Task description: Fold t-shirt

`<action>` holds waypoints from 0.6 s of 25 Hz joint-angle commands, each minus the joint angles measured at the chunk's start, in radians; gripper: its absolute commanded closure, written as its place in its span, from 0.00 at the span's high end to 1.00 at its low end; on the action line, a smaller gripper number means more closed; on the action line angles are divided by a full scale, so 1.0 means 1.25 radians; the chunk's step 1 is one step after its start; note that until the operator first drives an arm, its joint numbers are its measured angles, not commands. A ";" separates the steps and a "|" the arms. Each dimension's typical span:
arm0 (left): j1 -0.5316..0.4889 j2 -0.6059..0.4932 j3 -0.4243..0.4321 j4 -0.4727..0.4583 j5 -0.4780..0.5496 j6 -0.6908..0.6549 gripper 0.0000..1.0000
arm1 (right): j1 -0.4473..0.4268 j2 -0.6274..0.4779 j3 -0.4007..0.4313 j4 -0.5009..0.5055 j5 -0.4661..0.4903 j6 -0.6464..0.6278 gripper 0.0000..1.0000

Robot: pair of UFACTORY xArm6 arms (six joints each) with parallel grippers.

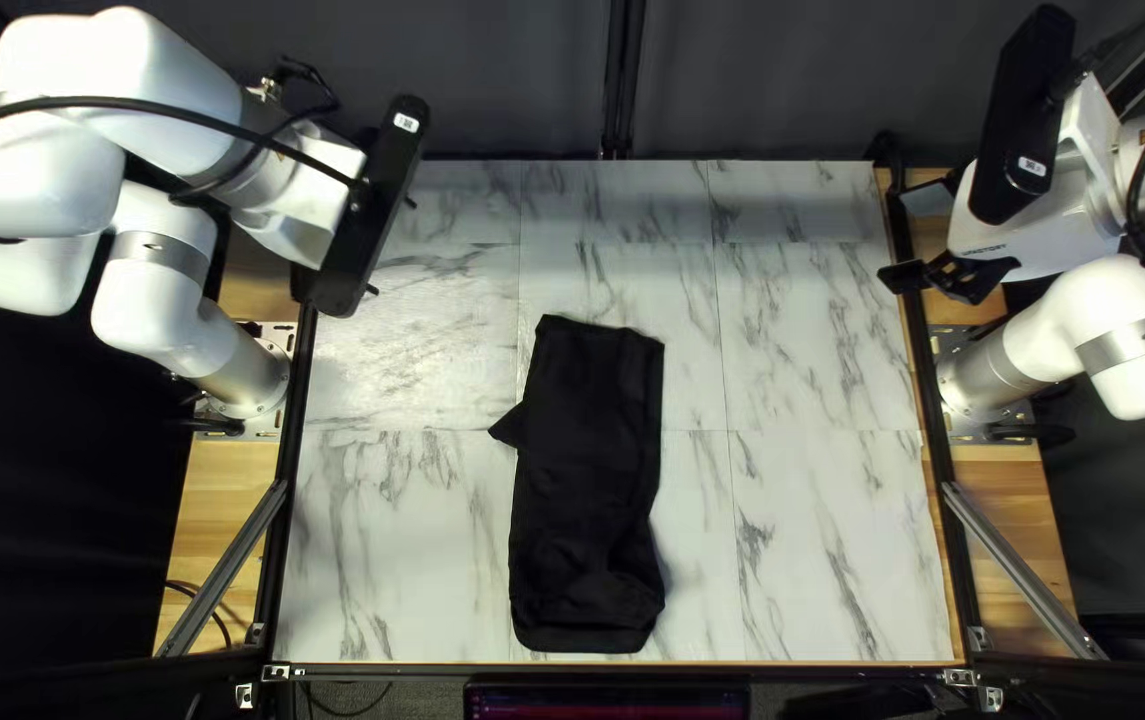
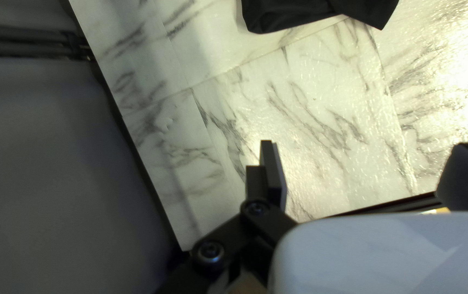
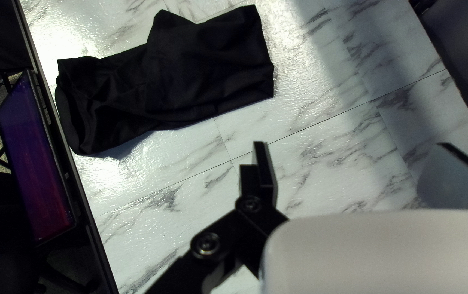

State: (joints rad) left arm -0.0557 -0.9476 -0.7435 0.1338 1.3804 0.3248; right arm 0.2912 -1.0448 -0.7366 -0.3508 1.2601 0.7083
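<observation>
Across marble tiles, black folded t-shirt (image 1: 586, 467).

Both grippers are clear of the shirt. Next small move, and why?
I'd probably bring the open left gripper down toward the small corner jutting from the black shirt, to tuck it in: the shirt lies as a long strip, and that corner breaks its long edge at the left of the top left view.
</observation>
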 commanded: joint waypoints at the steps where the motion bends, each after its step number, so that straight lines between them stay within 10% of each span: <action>1: 0.000 0.000 0.000 0.000 0.000 0.000 1.00 | 0.000 0.000 0.000 0.000 0.000 0.000 1.00; 7: 0.000 0.000 0.000 0.000 0.000 0.000 1.00 | -0.021 0.000 0.027 0.003 -0.030 -0.021 1.00; 15: 0.000 0.000 0.000 0.000 0.000 0.000 1.00 | -0.126 0.100 0.252 -0.007 -0.414 -0.100 1.00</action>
State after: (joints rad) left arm -0.0557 -0.9476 -0.7435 0.1338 1.3805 0.3248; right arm 0.1827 -0.9899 -0.5289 -0.3287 0.9358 0.6093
